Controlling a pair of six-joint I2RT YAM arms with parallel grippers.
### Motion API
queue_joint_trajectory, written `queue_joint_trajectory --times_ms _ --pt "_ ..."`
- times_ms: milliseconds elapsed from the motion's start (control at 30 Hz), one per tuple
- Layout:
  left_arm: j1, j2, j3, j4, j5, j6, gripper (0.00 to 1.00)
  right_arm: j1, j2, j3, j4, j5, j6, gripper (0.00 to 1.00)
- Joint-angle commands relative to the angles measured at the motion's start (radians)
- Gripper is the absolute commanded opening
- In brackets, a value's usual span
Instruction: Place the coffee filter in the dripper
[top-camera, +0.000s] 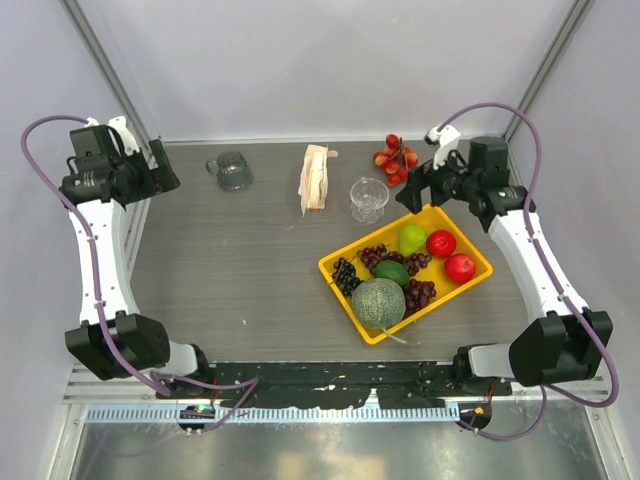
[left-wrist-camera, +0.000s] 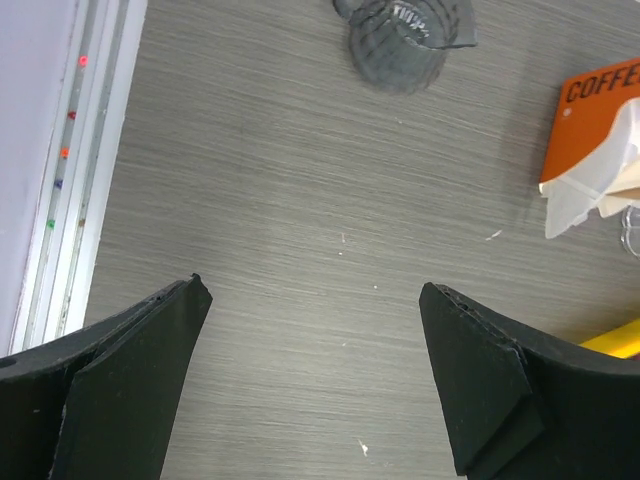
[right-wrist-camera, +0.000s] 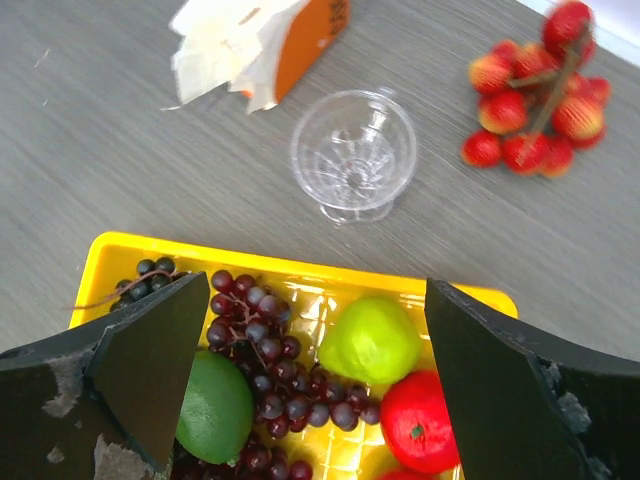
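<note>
From above, the dripper (top-camera: 368, 198) stands upright, the coffee filter (top-camera: 309, 192) poking from its pack (top-camera: 318, 165) just left of it; my left gripper (left-wrist-camera: 315, 290) gapes wide over the table (left-wrist-camera: 300, 200), well left of it; my right gripper (right-wrist-camera: 315, 290) gapes wide over the yellow tray (right-wrist-camera: 300, 270), just short of it.

Right gripper (right-wrist-camera: 315, 288): fingers (right-wrist-camera: 140, 370) matt black, edges scuffed grey and rough. Between them, tray (right-wrist-camera: 120, 250) of glossy yellow plastic. Beyond the fingertips, dripper (right-wrist-camera: 353, 152) clear, glossy, ribbed; pack of filters (right-wrist-camera: 235, 40) of thin crinkled white paper with orange card. Table (right-wrist-camera: 120, 150): matt grey wood-grain, finely streaked.
</note>
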Motion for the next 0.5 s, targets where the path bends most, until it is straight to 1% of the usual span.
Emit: queue_joint_trajectory --times_ms 0,100,200,233,300,467 --pt "-0.006 0.004 0.083 -0.028 0.114 0.068 0.99 0.137 0.043 0.117 -0.129 -0.051 -0.214 0.95" --pt "-0.008 -0.022 0.068 -0.041 0.198 0.107 0.99 0.248 0.095 0.187 -0.209 -0.038 -0.334 0.95" --pt "-0.005 -0.061 0.018 -0.041 0.238 0.129 0.99 0.390 0.155 0.246 -0.297 -0.006 -0.464 0.96" --pt "-0.006 -0.073 0.005 -0.042 0.254 0.140 0.99 0.451 0.197 0.289 -0.318 0.032 -0.484 0.96" --pt "0.000 -0.099 -0.026 -0.047 0.274 0.141 0.99 0.525 0.263 0.351 -0.364 0.090 -0.529 0.95" --pt "0.012 -0.136 -0.066 -0.051 0.300 0.140 0.99 0.659 0.405 0.445 -0.460 0.164 -0.628 0.95"
